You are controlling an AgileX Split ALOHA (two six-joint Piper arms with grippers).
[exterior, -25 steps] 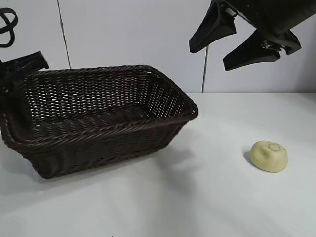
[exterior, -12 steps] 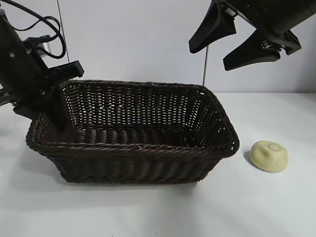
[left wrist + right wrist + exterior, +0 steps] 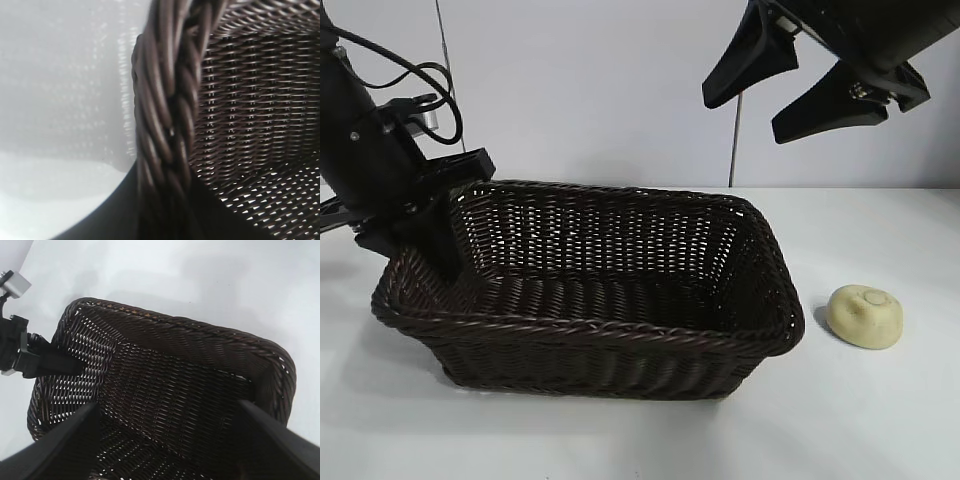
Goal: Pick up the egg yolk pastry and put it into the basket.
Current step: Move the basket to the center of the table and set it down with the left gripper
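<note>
The basket [image 3: 590,290] is found nearest the exterior camera, resting on the white counter [image 3: 880,420] across the left and centre of that view. It is dark brown wicker, rectangular, with sloping sides and a braided rim. Nothing is seen inside it. Its long sides are set slightly askew to the counter's front edge.

The egg yolk pastry [image 3: 865,316] is located on the counter just beside the basket's right end, apart from it and outside it. It is pale yellow and dome-shaped, with a round imprint on top. It is touched by neither tool.

At the basket's left end, the left tool [image 3: 438,235] is seen reaching steeply down over the rim. It is closed narrow on the basket's wall, with one finger inside and one outside. In the left wrist view the braided rim [image 3: 167,115] is shown close up, running between the fingers, with the woven inner wall beside it. In the right wrist view the same tool [image 3: 60,365] is seen farther off, set at the basket's end wall.

Farthest back and highest, the right tool [image 3: 810,85] is held in the air above the basket's right end and the pastry, well clear of both. Its fingers are spread wide and hold nothing. A pale wall is seen behind.
</note>
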